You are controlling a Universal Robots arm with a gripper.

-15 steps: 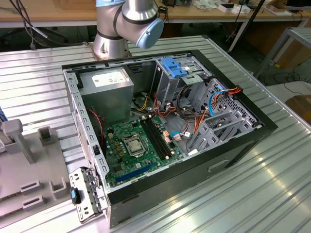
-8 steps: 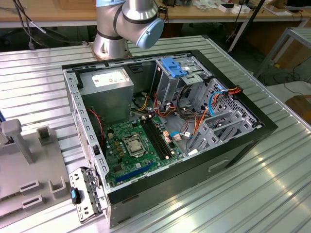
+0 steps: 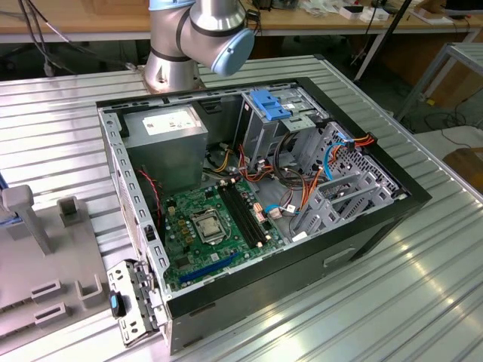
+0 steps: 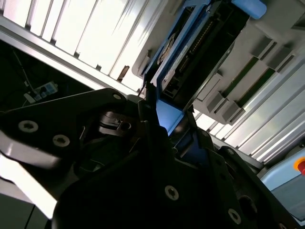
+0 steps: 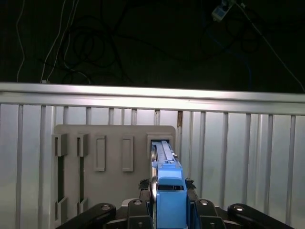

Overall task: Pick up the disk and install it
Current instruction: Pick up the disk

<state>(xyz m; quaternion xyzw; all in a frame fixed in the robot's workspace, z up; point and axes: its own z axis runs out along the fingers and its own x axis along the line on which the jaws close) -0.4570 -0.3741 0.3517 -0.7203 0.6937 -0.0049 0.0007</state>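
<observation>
Gripper (image 5: 168, 190) is closed on the disk (image 5: 167, 179): in the first wrist view its black fingers (image 5: 147, 198) press against both sides of the bright blue carrier rail, no gap showing. The disk stands on edge in a slot of the grey holder plate (image 5: 109, 143), with its far end down in the slot opening. The holder has several other slots beside it. It lies on the slatted metal table (image 5: 238, 152), near the table's far edge, with dark floor and cables beyond. In the second wrist view the gripper (image 4: 167, 112) is seen from the side, the blue rail between its fingers and the disk (image 4: 190, 52) showing its dark underside with a connector row, seated in the holder. In the exterior view the grey holder (image 3: 45, 264) sits at the exterior view's left on the table (image 3: 377, 302), close beside the open computer case (image 3: 302, 271), which lies on its side in the middle. Inside the case are the green motherboard (image 3: 204, 234), the grey power supply (image 3: 166, 143) at the far left and a metal drive cage with a blue bracket (image 3: 272, 102) at the far side. The arm (image 3: 196, 38) is at the far edge behind the case.
</observation>
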